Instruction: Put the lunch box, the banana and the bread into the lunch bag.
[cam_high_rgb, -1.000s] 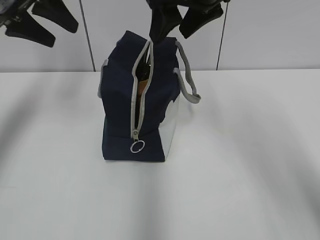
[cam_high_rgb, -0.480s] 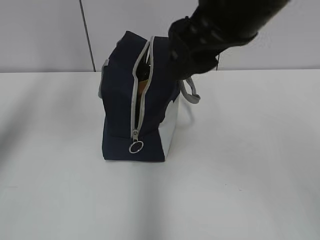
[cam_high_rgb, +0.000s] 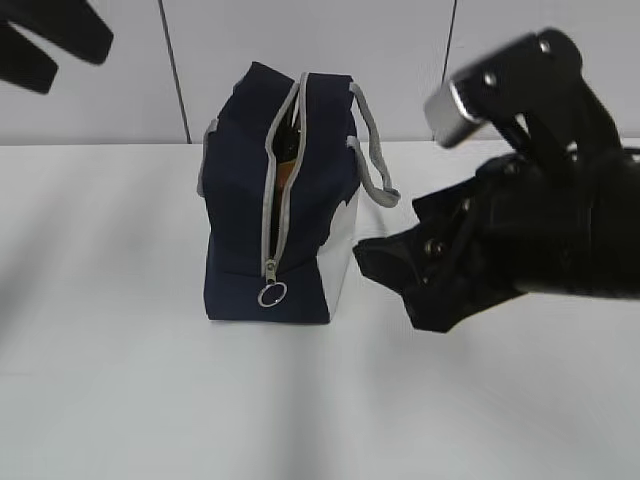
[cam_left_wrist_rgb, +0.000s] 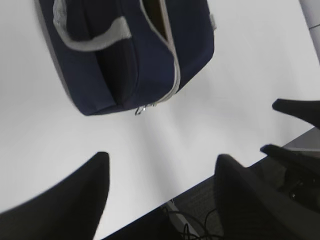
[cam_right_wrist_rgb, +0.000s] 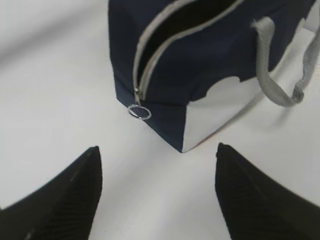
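The boxy navy-blue fabric lunch bag (cam_high_rgb: 275, 215) stood unzipped near the white desk's (cam_high_rgb: 120, 380) far edge; both hands, left (cam_left_wrist_rgb: 160, 195) and right (cam_right_wrist_rgb: 157, 192), hung open, empty

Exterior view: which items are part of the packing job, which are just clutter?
Job items:
- lunch bag, zipper open
- something brownish inside the opening, too hidden to identify
- left end effector, open, empty
- right end effector, open, empty

Just there:
- white table
- nothing else loose in view
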